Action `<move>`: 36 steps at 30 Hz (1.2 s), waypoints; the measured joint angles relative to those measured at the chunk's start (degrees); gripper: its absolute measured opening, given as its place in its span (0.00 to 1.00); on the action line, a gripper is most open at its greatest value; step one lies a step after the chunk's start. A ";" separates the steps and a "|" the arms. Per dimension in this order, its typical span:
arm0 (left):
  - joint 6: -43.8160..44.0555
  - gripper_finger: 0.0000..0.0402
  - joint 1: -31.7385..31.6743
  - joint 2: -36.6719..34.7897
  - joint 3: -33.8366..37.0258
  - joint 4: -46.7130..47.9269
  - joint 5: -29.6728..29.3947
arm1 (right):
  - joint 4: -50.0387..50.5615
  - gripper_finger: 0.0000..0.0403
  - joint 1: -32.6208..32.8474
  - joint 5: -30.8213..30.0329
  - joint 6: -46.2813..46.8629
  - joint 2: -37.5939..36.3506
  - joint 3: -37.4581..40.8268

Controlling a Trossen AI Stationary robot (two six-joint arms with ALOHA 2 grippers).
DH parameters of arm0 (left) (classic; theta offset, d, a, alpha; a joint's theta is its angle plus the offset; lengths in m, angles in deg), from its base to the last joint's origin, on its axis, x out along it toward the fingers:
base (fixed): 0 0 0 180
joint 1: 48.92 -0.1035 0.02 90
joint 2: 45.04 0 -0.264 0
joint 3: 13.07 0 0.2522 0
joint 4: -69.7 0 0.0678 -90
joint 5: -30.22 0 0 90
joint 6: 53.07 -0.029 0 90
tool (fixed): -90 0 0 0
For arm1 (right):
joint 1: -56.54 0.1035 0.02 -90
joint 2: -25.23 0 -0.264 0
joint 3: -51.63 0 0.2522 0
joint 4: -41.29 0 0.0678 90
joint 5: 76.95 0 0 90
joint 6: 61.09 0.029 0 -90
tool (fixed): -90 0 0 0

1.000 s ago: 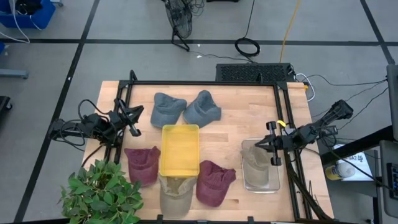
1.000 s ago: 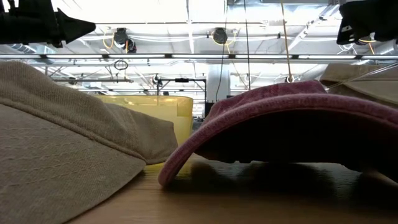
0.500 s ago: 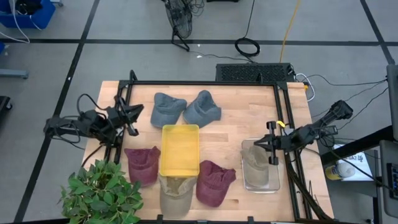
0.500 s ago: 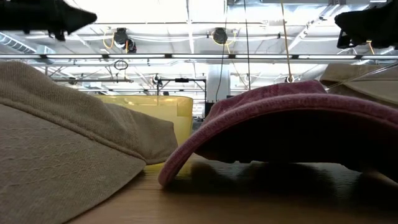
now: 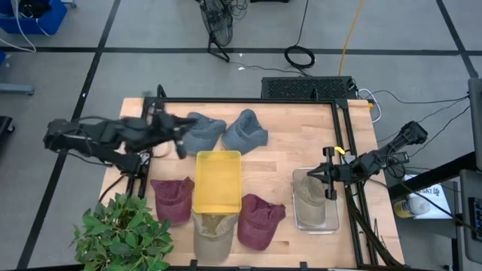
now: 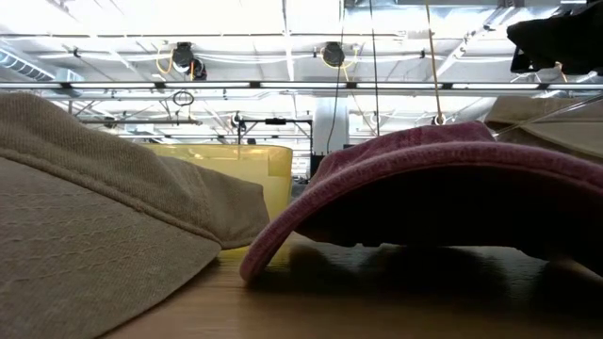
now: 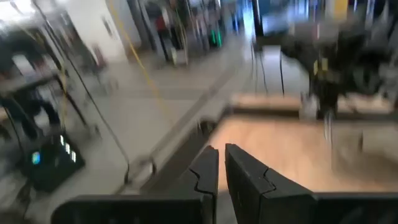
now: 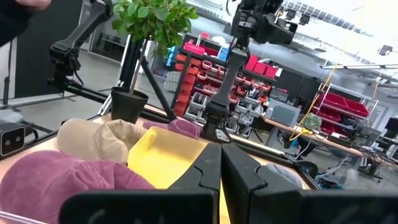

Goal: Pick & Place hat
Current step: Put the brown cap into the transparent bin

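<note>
**Left arm moving high over the table, nothing picked up yet**

The left gripper (image 5: 179,143) is out over the table's back left area with its fingers pressed together and nothing between them. You can see that best in the left wrist view, where the two dark fingers (image 7: 205,177) sit nearly touching. It's just beside the left grey hat (image 5: 203,132), but it's not clear yet which hat is next, and the fingers will need to spread before they can pinch any fabric.

The right gripper (image 5: 328,172) hangs above the clear bin (image 5: 316,220) at the right side, also closed and empty. There's already a tan hat (image 5: 308,190) inside that bin, so it looks like the drop spot.

Working outward: a second grey hat (image 5: 245,130) sits next to the first, a yellow tray (image 5: 218,181) is in the middle, maroon hats (image 5: 172,199) flank it, and another tan hat (image 5: 210,229) lies at the front edge. A potted plant (image 5: 124,233) is at the front left corner.
</note>
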 joint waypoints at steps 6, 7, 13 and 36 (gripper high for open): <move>5.95 0.09 -0.63 16.48 -12.77 14.46 12.79 | -0.59 0.00 0.00 0.13 0.04 0.02 0.00; 6.12 0.09 -0.24 18.73 -13.53 15.10 15.36 | -1.14 0.00 0.00 0.14 0.03 0.02 0.00; 8.93 0.09 2.75 30.25 -14.87 15.32 22.78 | -2.78 0.00 0.00 0.17 0.07 0.00 0.00; 27.19 0.50 18.69 44.90 -14.97 16.73 35.09 | -2.76 0.00 0.02 0.22 0.17 0.07 0.00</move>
